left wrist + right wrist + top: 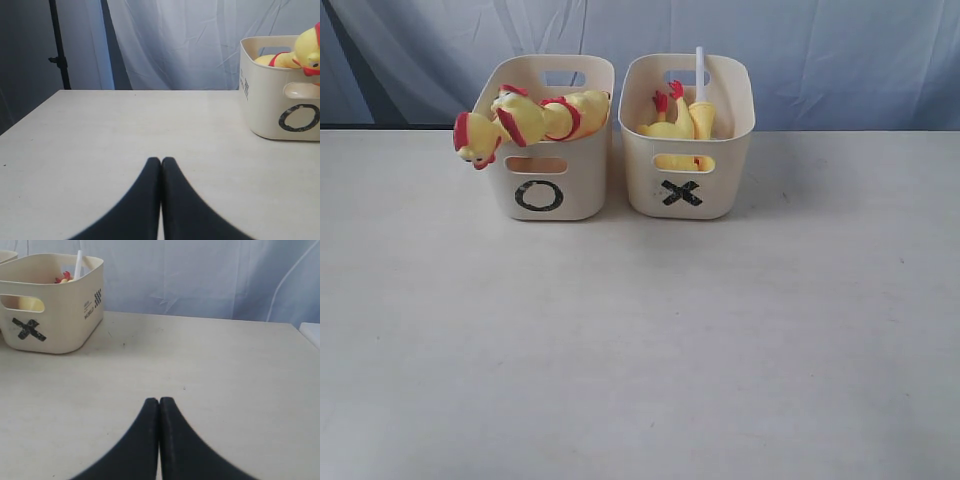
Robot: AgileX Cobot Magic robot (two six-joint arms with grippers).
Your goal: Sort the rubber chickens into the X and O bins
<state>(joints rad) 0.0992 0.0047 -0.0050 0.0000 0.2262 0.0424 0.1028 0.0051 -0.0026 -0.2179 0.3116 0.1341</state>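
Both pincers are clenched on nothing: the left pincer (161, 162) and the right pincer (159, 402) each show tips pressed together high over the surface (640, 340), well short of the tubs. The rubber chickens all sit in the tubs near the far edge. Two whole ones (545, 115) lie across the O bin (582, 185), long axes running side to side, and one head (475, 140) overhangs the rim facing the surface's left edge. The headless body (665, 128) and the stick piece (701, 105) are in the X bin (725, 170). Sorting looks done; if that overhanging head needs tucking in, the left pincer is nearer.
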